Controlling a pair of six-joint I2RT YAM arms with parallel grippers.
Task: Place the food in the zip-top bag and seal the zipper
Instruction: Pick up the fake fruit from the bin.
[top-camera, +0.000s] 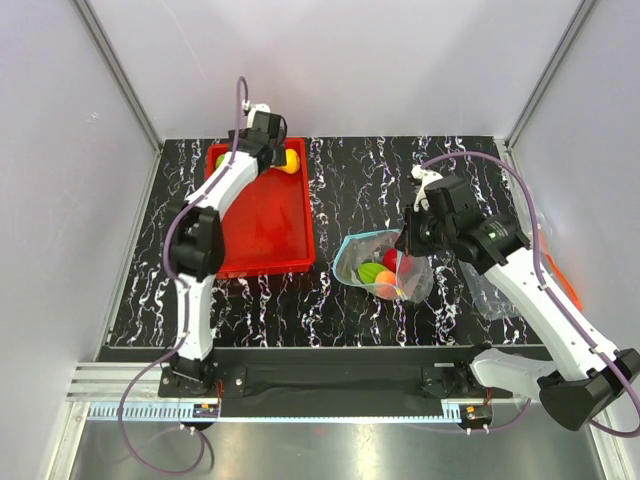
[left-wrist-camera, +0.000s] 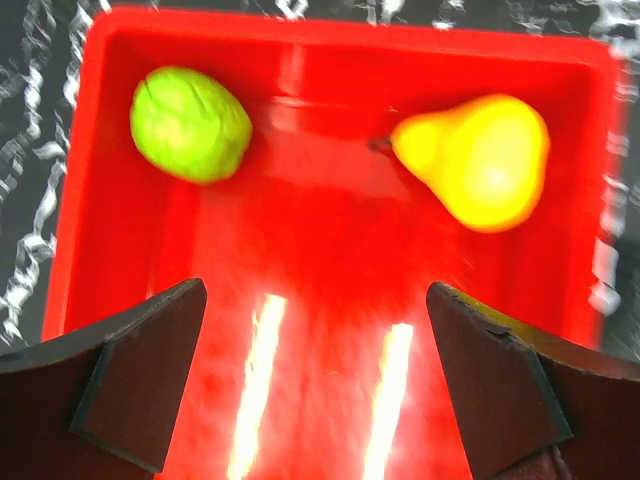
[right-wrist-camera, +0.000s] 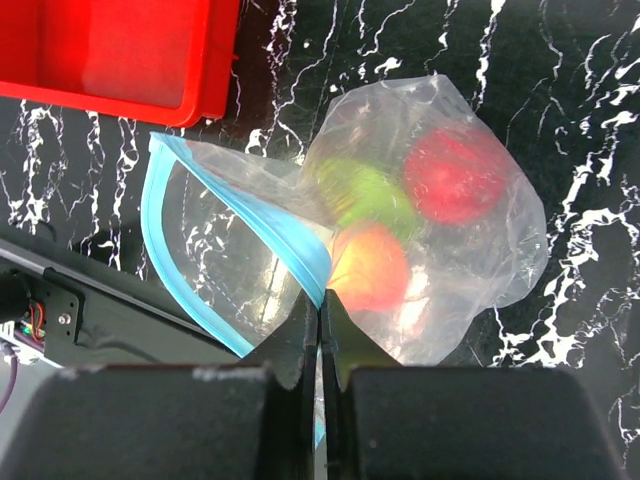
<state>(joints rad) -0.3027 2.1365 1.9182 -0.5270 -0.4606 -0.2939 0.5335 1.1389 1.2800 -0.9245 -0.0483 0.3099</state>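
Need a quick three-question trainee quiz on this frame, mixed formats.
1. True or false: the right hand is shut on the zip-top bag at its blue zipper.
2. How many fruits lie in the red tray?
3. The left hand over the tray is: A) open B) shut on a fruit C) shut, empty

Key: 1 true. 2 two, the yellow pear and a green fruit. 3 A.

My left gripper (top-camera: 258, 157) hangs over the red tray (top-camera: 270, 235) beside the yellow pear (top-camera: 290, 161); my right gripper (top-camera: 408, 246) meets the fruit-filled zip-top bag (top-camera: 358, 255).
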